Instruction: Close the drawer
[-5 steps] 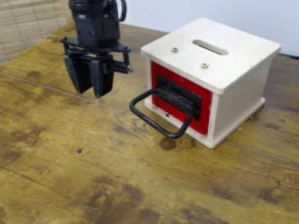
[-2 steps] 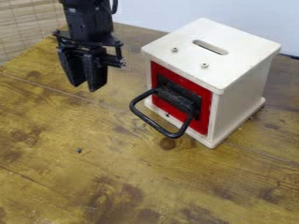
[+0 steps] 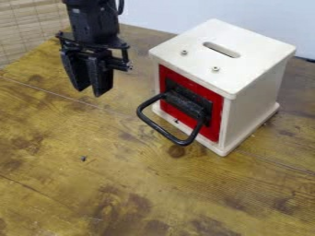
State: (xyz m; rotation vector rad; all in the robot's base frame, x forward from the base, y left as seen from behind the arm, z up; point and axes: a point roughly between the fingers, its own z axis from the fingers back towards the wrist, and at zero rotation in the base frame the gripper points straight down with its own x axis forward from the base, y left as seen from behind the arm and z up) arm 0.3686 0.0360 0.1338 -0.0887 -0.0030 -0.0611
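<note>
One view, camera: you've got the jaws (image 3: 91, 76) empty and parted above the desk (image 3: 74, 166), left of the white box (image 3: 240, 53). Red drawer (image 3: 193, 103) sits in the box's front, black loop handle (image 3: 170, 122) sticking out. Looks like the drawer's already shut and you've backed away; no push is needed. No readable brands, labels or writing.
</note>
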